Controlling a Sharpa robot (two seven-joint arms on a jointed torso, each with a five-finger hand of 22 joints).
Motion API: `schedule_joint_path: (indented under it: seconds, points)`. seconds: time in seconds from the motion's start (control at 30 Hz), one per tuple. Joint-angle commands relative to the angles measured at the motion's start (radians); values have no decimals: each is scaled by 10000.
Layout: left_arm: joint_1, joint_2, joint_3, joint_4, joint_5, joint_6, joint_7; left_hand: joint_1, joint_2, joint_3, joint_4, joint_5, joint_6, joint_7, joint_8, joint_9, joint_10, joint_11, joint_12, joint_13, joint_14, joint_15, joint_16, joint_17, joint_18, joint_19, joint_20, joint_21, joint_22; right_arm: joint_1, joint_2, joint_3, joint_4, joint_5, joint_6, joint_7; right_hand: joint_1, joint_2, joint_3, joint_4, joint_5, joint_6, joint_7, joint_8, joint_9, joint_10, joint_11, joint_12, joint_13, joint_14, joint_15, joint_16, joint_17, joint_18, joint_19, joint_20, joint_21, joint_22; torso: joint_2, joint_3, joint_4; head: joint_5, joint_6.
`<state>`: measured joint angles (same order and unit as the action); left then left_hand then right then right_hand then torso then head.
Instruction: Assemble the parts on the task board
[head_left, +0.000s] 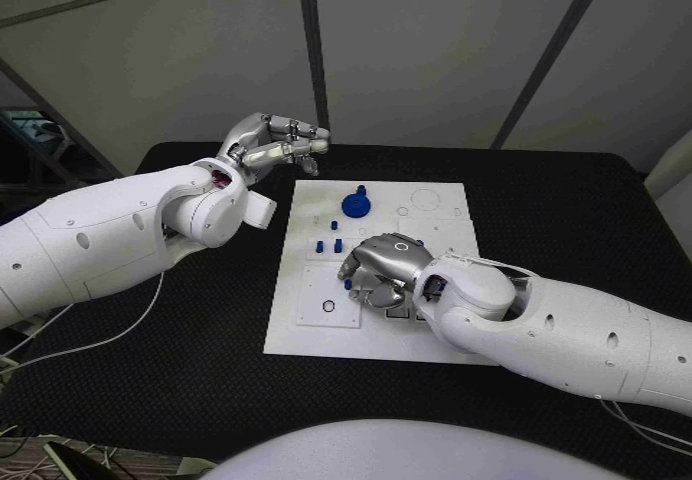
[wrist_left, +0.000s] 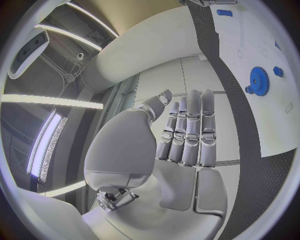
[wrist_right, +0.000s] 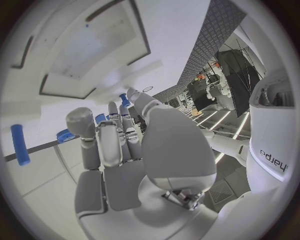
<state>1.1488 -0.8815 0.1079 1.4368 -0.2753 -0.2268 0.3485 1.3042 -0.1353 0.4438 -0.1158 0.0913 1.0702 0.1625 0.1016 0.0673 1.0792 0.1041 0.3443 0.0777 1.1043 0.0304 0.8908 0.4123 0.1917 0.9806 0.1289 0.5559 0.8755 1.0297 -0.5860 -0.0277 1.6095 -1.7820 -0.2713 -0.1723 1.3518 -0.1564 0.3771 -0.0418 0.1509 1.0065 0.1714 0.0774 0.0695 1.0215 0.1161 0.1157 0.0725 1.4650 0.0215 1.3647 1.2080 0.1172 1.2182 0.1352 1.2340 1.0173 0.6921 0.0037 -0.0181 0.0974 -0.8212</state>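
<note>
Toothed blue gear (head_left: 355, 203) stands on flat white task board (head_left: 440, 225).

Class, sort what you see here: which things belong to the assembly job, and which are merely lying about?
Job: task board; blue gear; small blue pegs; right hand over the board; left hand, raised beyond it.

Lying about: black table; white cable.

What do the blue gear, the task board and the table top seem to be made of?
Blue gear: probably plastic, a uniform matte blue with moulded teeth.
Task board: a smooth white plate with cut recesses, perhaps plastic or painted metal; I cannot tell which.
Table: a black surface with a fine raised pattern, probably a rubber or foam mat.
</note>
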Motion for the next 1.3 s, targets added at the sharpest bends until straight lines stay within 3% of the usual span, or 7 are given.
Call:
schedule_joint_path:
  seconds: [0.03,0.3,0.5,0.63,0.73,0.93,1.3]
  points:
    - [14,10,7,1,35,117,-14,70,-8,-21,-30,-17,-24,67,18,-9,-46,-12,61,-12,-48,12,-29,-16,-113,-5,61,-55,-6,13,-182,5,246,-173,-581,-187,107,4,-65,26,1,23,27,58,17,-16,6,83,13,333,80,46,46,-4,123,-15,85,116,-3,3,-15,-7,27]
    - [15,-1,3,-5,35,150,-68,81,1,-24,-35,-16,-40,73,11,-10,-67,-5,61,-16,-36,15,-16,-14,-112,6,62,-53,-3,104,-874,37,853,192,-1111,-540,114,129,-42,74,-148,120,-16,146,22,131,-41,442,39,388,48,156,193,-57,341,-39,254,365,-41,-34,-90,-38,90]
    - [15,-11,-2,9,35,336,67,-163,-94,-254,96,-33,-118,126,-13,-12,-157,46,98,-25,-75,80,4,-21,-131,-14,116,-149,-47,174,-1603,769,1342,2078,-762,-480,90,161,-48,126,-186,189,-198,197,23,239,-148,692,37,399,-25,169,184,-70,415,-86,311,449,-32,-28,-89,-129,225]
    - [15,-24,-4,14,35,373,92,-178,-101,-291,110,-32,-145,136,-23,-13,-184,57,106,-26,-86,88,9,-22,-130,-17,126,-175,-61,230,-2092,1095,1453,2595,-278,-401,83,125,-65,122,-174,188,-214,195,19,200,-153,701,20,395,-36,157,157,-70,412,-98,307,442,-59,-61,-132,-138,235]
    - [15,-25,-7,15,35,388,97,-178,-101,-292,110,-31,-145,136,-23,-13,-184,57,106,-26,-86,88,10,-22,-130,-17,126,-175,-61,337,-2405,1230,1373,2583,102,-354,43,51,-131,130,-137,171,-219,185,10,86,-149,706,-18,391,-39,147,133,-67,394,-113,287,413,-58,-60,-159,-154,249]
    - [15,-3,-18,0,35,442,71,-168,-97,-295,107,-28,-147,133,-22,-12,-189,56,110,-26,-89,89,12,-22,-129,-17,128,-182,-65,429,-2685,1328,1099,1807,542,-508,41,-14,-265,140,-46,151,-261,173,1,-132,-130,723,-61,386,-26,140,113,-59,357,-116,241,354,-56,-58,-131,-185,258]
    - [15,24,-31,-37,35,473,4,-137,-79,-296,98,-21,-152,129,-21,-10,-201,54,119,-26,-94,87,17,-23,-125,-14,131,-195,-72,458,-2560,1357,838,1164,1150,-753,78,-23,-360,150,-67,96,-273,137,-14,-289,-95,736,-76,381,13,125,81,-45,308,-117,183,278,-46,-55,-138,-204,210]
